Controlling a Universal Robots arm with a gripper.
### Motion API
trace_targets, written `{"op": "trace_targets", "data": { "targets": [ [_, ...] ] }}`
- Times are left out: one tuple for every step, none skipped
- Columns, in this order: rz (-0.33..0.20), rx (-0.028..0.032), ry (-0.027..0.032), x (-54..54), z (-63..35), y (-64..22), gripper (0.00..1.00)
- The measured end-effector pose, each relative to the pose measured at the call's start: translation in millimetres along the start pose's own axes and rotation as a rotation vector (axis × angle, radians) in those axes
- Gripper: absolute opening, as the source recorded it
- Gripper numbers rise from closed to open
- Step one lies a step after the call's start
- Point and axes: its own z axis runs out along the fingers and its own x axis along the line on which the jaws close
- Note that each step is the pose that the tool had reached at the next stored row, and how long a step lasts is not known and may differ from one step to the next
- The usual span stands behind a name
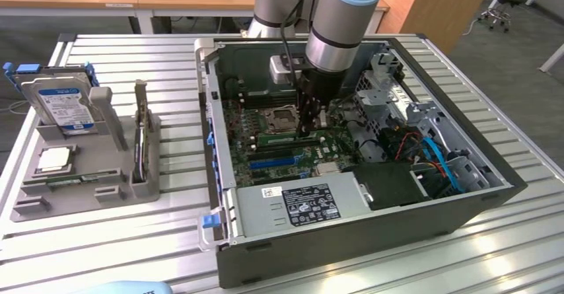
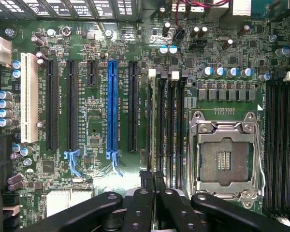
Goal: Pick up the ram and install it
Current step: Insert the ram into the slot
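Though mostly hidden and edge-on, the ram [image 2: 153, 170] between narrow jaws, at the memory slots [image 2: 171, 121].

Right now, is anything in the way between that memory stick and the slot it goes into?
Nothing visible. The gripper holds the memory stick right at the empty slots beside the bare processor socket, with no cable or part lying across them.

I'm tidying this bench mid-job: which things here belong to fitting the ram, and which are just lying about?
In use: ram, pincer, memory slots, open computer case.
Lying about: hard drive, processor chip, grey tray.
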Motion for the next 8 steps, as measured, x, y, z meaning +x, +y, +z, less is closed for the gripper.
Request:
{"op": "trace_targets", "data": {
  "targets": [
    [0.000, 0.0000, 0.0000, 0.0, 0.1, 0.0, 0.12],
    [0.000, 0.0000, 0.0000, 0.0, 0.2, 0.0, 0.12],
    [0.000, 0.0000, 0.0000, 0.0, 0.4, 0.0, 0.12],
    [0.000, 0.0000, 0.0000, 0.0, 0.5, 0.0, 0.12],
    [0.000, 0.0000, 0.0001, 0.0, 0.6, 0.0, 0.12],
    [0.000, 0.0000, 0.0000, 0.0, 0.7, 0.0, 0.12],
    [0.000, 0.0000, 0.0001, 0.0, 0.8, 0.0, 0.12],
    [0.000, 0.0000, 0.0001, 0.0, 0.9, 0.0, 0.12]
  ]
}}
